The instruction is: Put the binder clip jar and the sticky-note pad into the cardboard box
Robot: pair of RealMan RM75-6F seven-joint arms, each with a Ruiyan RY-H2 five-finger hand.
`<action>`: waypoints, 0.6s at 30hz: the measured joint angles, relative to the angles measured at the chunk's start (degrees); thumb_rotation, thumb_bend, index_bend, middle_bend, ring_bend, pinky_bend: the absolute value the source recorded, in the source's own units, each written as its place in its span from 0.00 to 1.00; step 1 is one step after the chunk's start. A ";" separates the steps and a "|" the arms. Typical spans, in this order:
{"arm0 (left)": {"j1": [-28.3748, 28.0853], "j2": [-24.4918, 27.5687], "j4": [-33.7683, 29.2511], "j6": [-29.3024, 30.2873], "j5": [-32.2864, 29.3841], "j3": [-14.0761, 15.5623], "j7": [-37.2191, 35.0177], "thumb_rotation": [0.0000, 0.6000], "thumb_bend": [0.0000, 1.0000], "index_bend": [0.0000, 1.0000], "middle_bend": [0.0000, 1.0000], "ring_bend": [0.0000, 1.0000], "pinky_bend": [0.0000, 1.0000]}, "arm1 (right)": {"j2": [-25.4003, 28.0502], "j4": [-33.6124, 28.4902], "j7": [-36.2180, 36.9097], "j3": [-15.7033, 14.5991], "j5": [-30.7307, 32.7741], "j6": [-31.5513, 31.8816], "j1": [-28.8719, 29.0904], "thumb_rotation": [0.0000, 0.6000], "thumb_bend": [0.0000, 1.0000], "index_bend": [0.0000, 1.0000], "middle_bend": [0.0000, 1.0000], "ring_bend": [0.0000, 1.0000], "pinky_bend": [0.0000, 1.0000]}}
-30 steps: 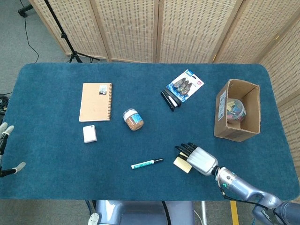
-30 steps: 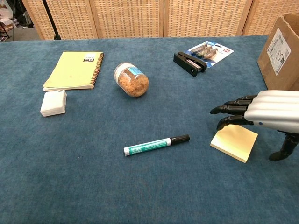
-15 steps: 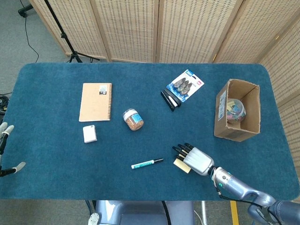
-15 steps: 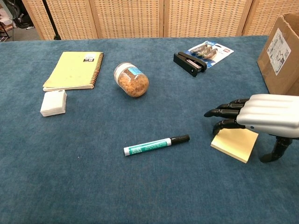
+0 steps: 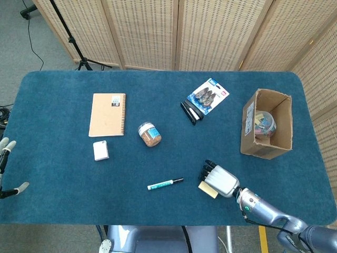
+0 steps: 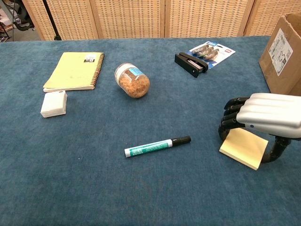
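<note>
Gripping pad (image 6: pixel 243 148): right hand (image 6: pixel 263 116), fingers curled at its far edge, thumb behind; jar (image 5: pixel 264 124) inside box (image 5: pixel 251 143).

The robot's right hand (image 6: pixel 263 117) hangs low over the desk (image 6: pixel 94 188), palm down, dark fingers (image 6: pixel 231 123) curled downward, while its left hand (image 5: pixel 6 158) hovers at the left edge.

The right hand (image 6: pixel 263 117) sits over the sticky-note pad (image 6: pixel 243 148), and you can tell the fingers are actually touching it. The cardboard box (image 6: pixel 283 52) is chopped off by the chest view's edge. The left hand (image 5: pixel 6 167) is barely poking in at the head view's border, way too little to judge.
</note>
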 measured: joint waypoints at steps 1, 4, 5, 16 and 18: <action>0.00 0.01 -0.01 0.01 0.00 0.00 0.01 1.00 0.00 0.00 0.00 0.00 0.00 | 0.00 0.09 0.70 -0.08 -0.26 0.58 -0.02 1.00 0.16 0.55 0.47 0.28 0.14; 0.02 0.04 -0.08 0.03 0.04 0.02 -0.03 1.00 0.00 0.00 0.00 0.00 0.00 | 0.32 -0.06 2.17 -0.08 -0.81 2.24 -0.05 1.00 0.16 0.55 0.47 0.28 0.14; 0.04 0.07 -0.09 0.08 0.05 0.03 -0.08 1.00 0.00 0.00 0.00 0.00 0.00 | 0.57 -0.32 2.52 0.00 -0.86 2.67 -0.04 1.00 0.16 0.55 0.47 0.28 0.14; 0.18 0.33 -0.05 0.34 0.32 0.11 -0.80 1.00 0.00 0.00 0.00 0.00 0.00 | 11.55 -10.31 3.80 5.71 0.60 9.02 0.65 1.00 0.18 0.55 0.48 0.28 0.14; 0.20 0.32 -0.06 0.39 0.39 0.14 -0.76 1.00 0.00 0.00 0.00 0.00 0.00 | 14.59 -12.22 3.08 7.77 2.11 9.37 1.00 1.00 0.18 0.55 0.48 0.28 0.15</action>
